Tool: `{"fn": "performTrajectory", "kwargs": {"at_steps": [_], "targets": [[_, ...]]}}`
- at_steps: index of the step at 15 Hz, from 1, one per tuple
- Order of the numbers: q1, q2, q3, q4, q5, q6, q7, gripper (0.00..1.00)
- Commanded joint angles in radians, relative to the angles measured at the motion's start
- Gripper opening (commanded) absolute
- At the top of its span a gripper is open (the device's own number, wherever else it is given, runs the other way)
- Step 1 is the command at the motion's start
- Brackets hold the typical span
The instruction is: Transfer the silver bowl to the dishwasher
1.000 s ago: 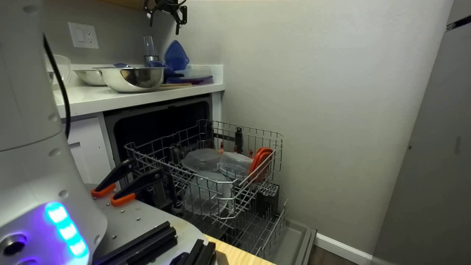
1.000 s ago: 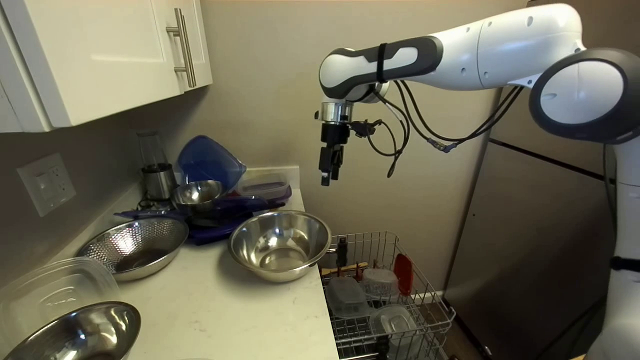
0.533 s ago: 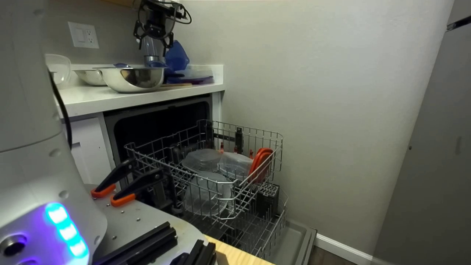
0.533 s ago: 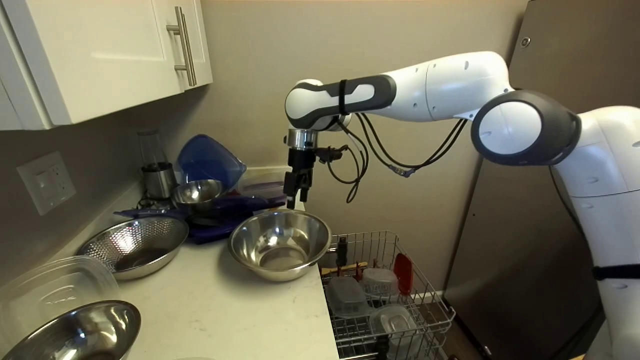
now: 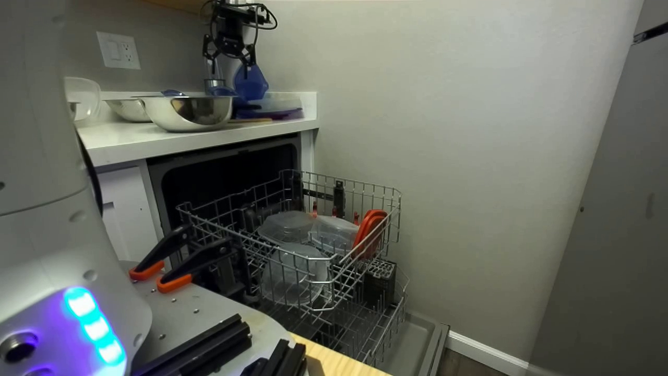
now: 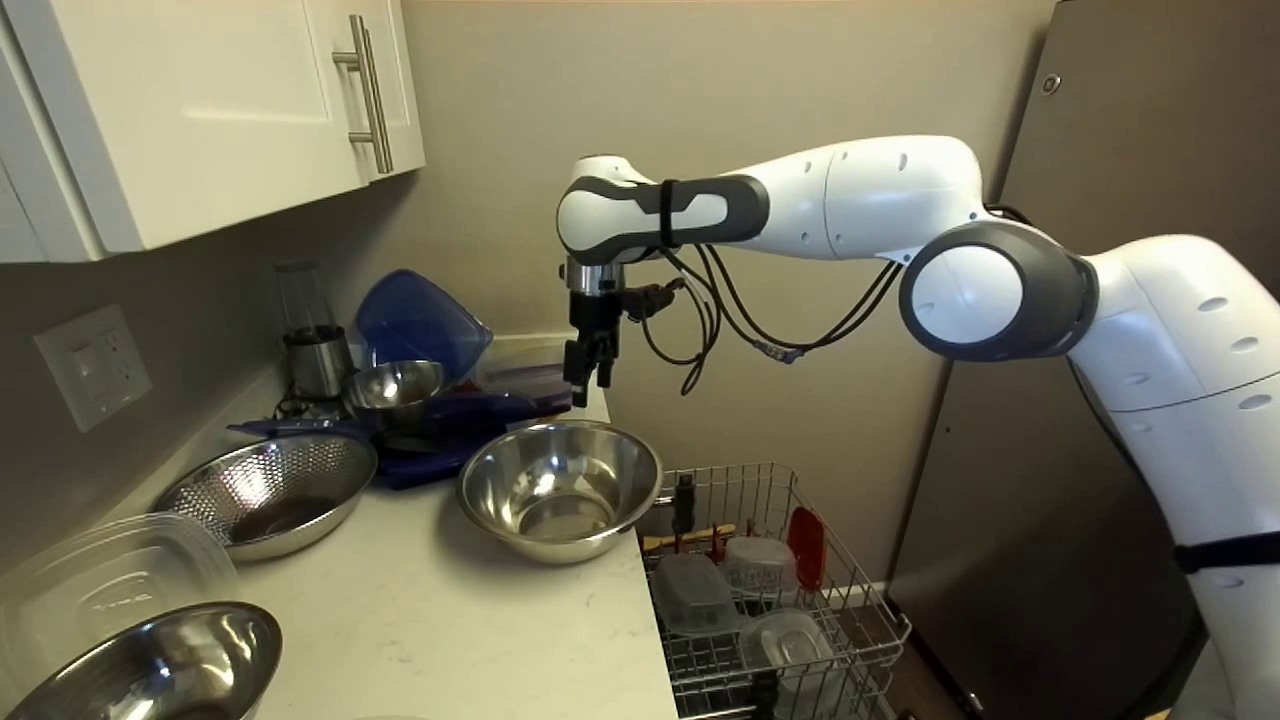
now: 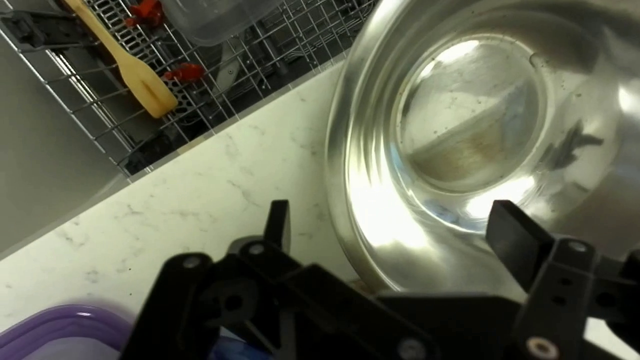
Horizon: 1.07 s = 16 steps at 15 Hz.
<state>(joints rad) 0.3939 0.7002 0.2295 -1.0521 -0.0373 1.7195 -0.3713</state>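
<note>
I have the claw (image 7: 391,220) released, its two fingers (image 7: 517,240) spread wide, hanging above the silver bowl (image 6: 560,490) on the side toward the far edge of the desk (image 6: 480,620). My wrist view shows one finger over the bowl's inside and the other outside its rim. The bowl sits upright on the desk, just beside the edge that runs along the dishwasher (image 5: 224,172). The dishwasher's upper rack (image 5: 319,258) is pulled out, with plastic tubs (image 5: 287,227) and a wooden spatula (image 7: 147,90) in it. A strainer (image 6: 275,497) stands toward the opposite edge of the desk; a blender (image 6: 318,365) and a small metal bowl (image 6: 395,385) are toward the far corner.
</note>
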Motion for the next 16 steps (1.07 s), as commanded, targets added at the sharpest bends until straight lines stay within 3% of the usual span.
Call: {"fn": "performTrajectory", "kwargs": {"at_steps": [1,7,8,9,16], "targets": [[0.001,0.054,0.000,0.034,0.014,-0.017,0.016,1.00],[-0.019,0.132,0.004,0.035,0.053,0.004,0.016,1.00],[-0.024,0.141,0.007,0.040,0.062,0.007,0.013,0.75],[-0.024,0.148,0.007,0.045,0.065,0.007,0.014,0.74],[-0.022,0.157,0.001,0.076,0.066,0.001,0.021,0.28]]}}
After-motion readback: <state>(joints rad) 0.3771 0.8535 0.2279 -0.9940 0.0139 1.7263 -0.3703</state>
